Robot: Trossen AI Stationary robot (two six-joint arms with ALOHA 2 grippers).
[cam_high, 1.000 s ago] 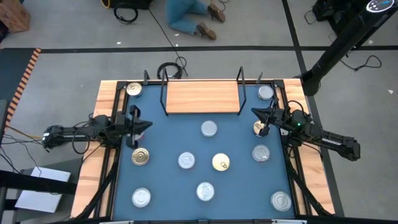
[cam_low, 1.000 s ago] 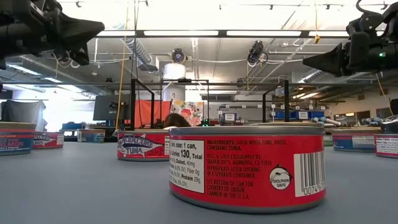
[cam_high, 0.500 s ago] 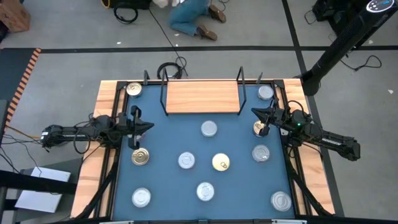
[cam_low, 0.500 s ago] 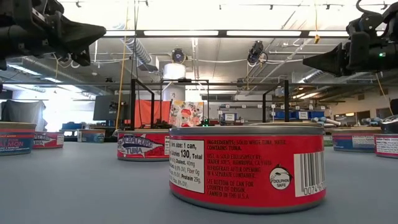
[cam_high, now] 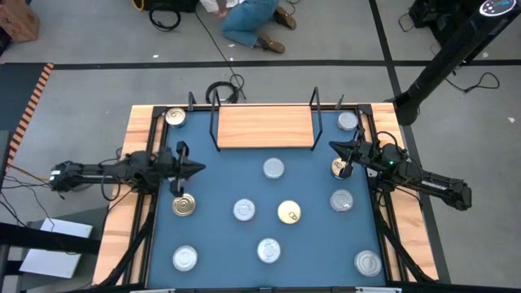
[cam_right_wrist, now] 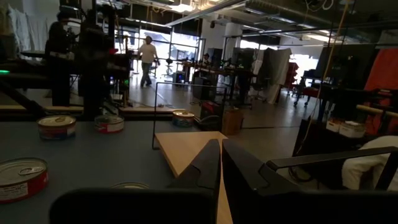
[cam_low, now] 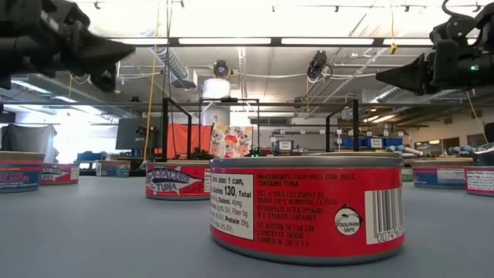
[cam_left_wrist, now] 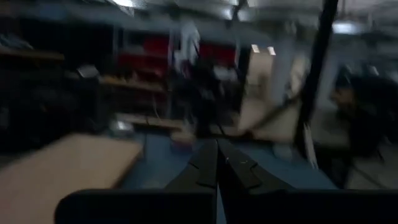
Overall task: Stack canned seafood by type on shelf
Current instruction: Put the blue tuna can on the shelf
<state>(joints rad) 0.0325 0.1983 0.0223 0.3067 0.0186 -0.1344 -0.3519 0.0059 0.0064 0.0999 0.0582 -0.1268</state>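
Several short round tins stand upright on the blue table, among them a silver-lidded one [cam_high: 273, 168], a gold-lidded one [cam_high: 289, 212] and a gold-lidded one [cam_high: 184, 204]. In the low view a red-labelled tuna tin [cam_low: 309, 207] fills the foreground. The light wooden shelf [cam_high: 264, 126] with black wire uprights stands at the far edge and holds no tins. My left gripper [cam_high: 200, 168] is shut and hovers over the left side of the table, above and beyond tin [cam_high: 184, 204]. My right gripper [cam_high: 331, 146] is shut and hovers near the shelf's right end, beside tin [cam_high: 340, 167].
More tins stand in the far corners [cam_high: 175, 116] [cam_high: 348, 120], along the near edge [cam_high: 185, 259] [cam_high: 367, 262] and on the right side [cam_high: 341, 200]. A raised wooden rim [cam_high: 130, 163] borders the table. Bare blue surface lies between the shelf and the middle tins.
My left gripper has moved a little toward the table's middle and dipped slightly, staying shut; its wrist view is blurred by the motion. The tins and the shelf have stayed where they were.
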